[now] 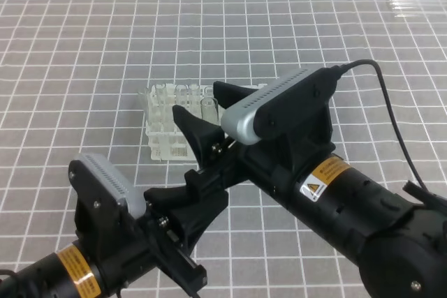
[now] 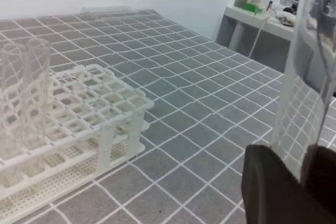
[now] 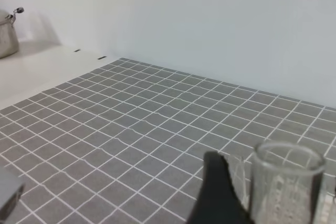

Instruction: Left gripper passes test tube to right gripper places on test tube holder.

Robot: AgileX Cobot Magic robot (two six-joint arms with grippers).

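My right gripper [image 2: 298, 174] is shut on the test tube [image 2: 307, 82], a clear glass tube held upright between its black fingers. In the right wrist view the test tube's [image 3: 286, 182] open rim sits beside one black finger [image 3: 216, 195]. My left gripper [image 1: 198, 100] hangs open with its fingers spread wide short of the test tube holder [image 1: 164, 143], beside the right arm [image 1: 77, 270]. The test tube holder [image 2: 105, 129] is a white lattice rack on the grey tiled table. I can single out the held tube in the high view.
A few clear tubes [image 2: 26, 93] stand in the rack's left end. More clear tubes [image 1: 415, 1] lie at the table's far right edge. A shelf with bottles [image 2: 262, 19] stands beyond the table. White walls bound the grey grid surface.
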